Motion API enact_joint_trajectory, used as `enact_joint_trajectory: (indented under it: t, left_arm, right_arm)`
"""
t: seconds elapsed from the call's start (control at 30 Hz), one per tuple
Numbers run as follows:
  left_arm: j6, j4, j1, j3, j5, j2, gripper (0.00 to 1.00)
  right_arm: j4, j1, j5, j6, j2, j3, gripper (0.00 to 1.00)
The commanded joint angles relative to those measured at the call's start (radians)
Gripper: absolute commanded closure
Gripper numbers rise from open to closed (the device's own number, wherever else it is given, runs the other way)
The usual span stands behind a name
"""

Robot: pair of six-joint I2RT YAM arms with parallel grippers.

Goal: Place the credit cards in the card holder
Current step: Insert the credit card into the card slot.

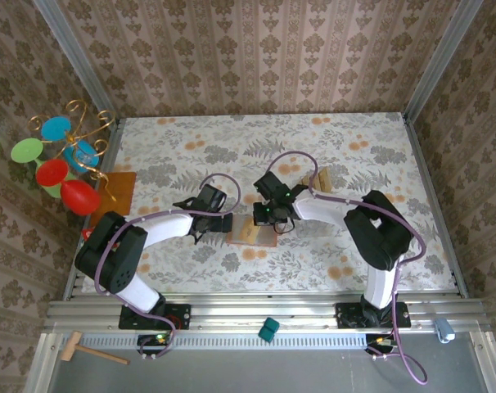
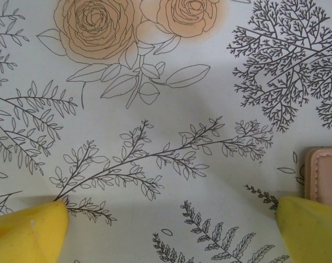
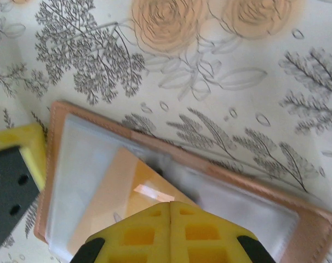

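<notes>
Right gripper [image 3: 171,211] clamps the thin, stiff, slick card [image 3: 119,192] by its 5 o'clock edge, over holder [image 3: 314,215]; left gripper [image 2: 169,211] gapes

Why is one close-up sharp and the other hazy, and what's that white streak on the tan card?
Left wrist view: the tablecloth print is crisp, but the yellow fingers in the bottom corners sit too close and blur. Right wrist view: softer overall; the streak is light glaring off the card, seen through the milky clear pocket of the card holder. Top view: even light.
</notes>
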Motion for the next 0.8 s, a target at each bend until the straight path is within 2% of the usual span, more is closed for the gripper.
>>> enact_joint_trajectory:
  t: [0.0,0.17,0.77]
  left_arm:
    - [0.003,0.005,0.005,-0.016,0.015,0.001,0.02]
    - [0.005,0.007,0.004,-0.013,0.017,0.007,0.01]
    - [0.003,0.005,0.003,-0.011,0.015,0.013,0.01]
  right_arm:
    - [-0.022,-0.004,0.000,-0.004,-0.064,-0.057,1.00]
    - [0.007,-0.004,-0.007,0.010,-0.054,-0.088,1.00]
    - [0.024,-0.004,-0.023,0.008,0.017,-0.035,1.00]
